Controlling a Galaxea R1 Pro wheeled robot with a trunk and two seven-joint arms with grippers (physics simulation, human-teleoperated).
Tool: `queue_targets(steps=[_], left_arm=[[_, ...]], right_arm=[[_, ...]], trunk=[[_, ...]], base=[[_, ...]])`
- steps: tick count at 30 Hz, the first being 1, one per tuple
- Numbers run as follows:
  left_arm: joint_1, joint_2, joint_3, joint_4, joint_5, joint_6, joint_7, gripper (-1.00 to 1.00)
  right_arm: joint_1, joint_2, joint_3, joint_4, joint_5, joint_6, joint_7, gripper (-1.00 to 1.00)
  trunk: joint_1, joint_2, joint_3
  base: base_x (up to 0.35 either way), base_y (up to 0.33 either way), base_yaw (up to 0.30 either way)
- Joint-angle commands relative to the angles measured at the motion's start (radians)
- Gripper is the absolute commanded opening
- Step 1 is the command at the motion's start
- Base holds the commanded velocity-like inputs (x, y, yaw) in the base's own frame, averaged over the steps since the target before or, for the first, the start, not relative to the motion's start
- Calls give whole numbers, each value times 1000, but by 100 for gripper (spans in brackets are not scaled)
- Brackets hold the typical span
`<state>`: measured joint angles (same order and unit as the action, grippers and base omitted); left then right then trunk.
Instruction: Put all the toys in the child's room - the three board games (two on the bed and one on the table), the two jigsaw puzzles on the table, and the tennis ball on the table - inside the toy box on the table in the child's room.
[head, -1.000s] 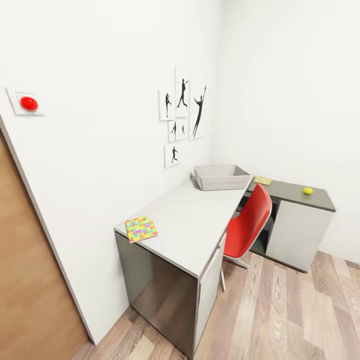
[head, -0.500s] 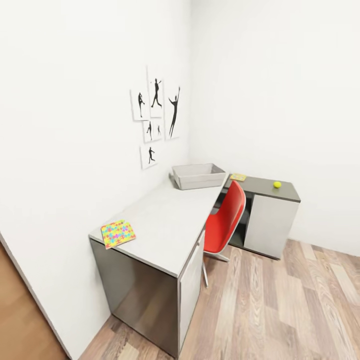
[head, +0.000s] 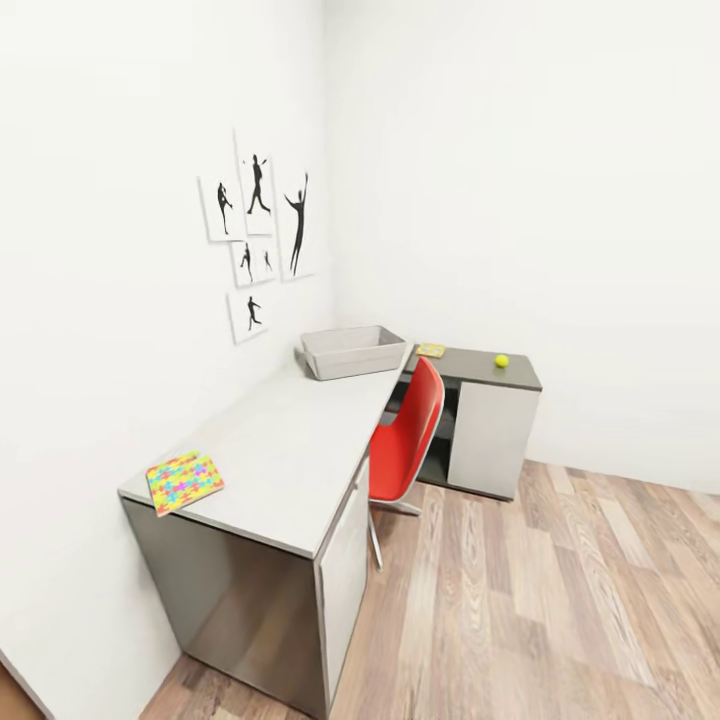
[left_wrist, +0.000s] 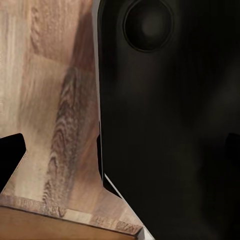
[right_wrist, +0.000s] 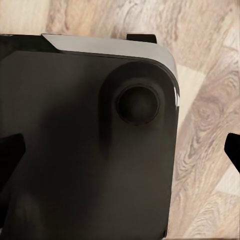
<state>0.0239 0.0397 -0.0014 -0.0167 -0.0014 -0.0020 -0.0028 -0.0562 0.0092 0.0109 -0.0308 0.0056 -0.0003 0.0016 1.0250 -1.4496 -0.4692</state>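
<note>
Both grippers, fingertips wide apart and empty, hang over the robot's dark base (right_wrist: 85, 150) and plank floor (head: 560, 600), while well ahead a jigsaw puzzle (head: 184, 481) lies on the table (head: 290, 440), then the toy box (head: 353, 351), second puzzle (head: 431, 350) and tennis ball (head: 501, 360).

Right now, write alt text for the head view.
An L-shaped light-grey desk along a white wall holds a light grey plastic bin at its far end and a multicoloured jigsaw square at its near corner. A small yellow-green ball sits on the lower dark top, behind a red chair.
</note>
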Motion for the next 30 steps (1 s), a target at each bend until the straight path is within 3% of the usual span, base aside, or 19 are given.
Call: queue_targets(steps=[1, 30], left_arm=[[1, 0, 0, -2, 0, 0, 0, 100], [1, -4, -1, -2, 2, 0, 0, 100]], right_arm=[[-1, 0, 1, 0, 1, 0, 0, 100], [-1, 0, 0, 0, 1, -1, 1, 100]], trunk=[[0, 0, -1], [0, 0, -1]], base=[[0, 0, -285], [0, 0, -286]])
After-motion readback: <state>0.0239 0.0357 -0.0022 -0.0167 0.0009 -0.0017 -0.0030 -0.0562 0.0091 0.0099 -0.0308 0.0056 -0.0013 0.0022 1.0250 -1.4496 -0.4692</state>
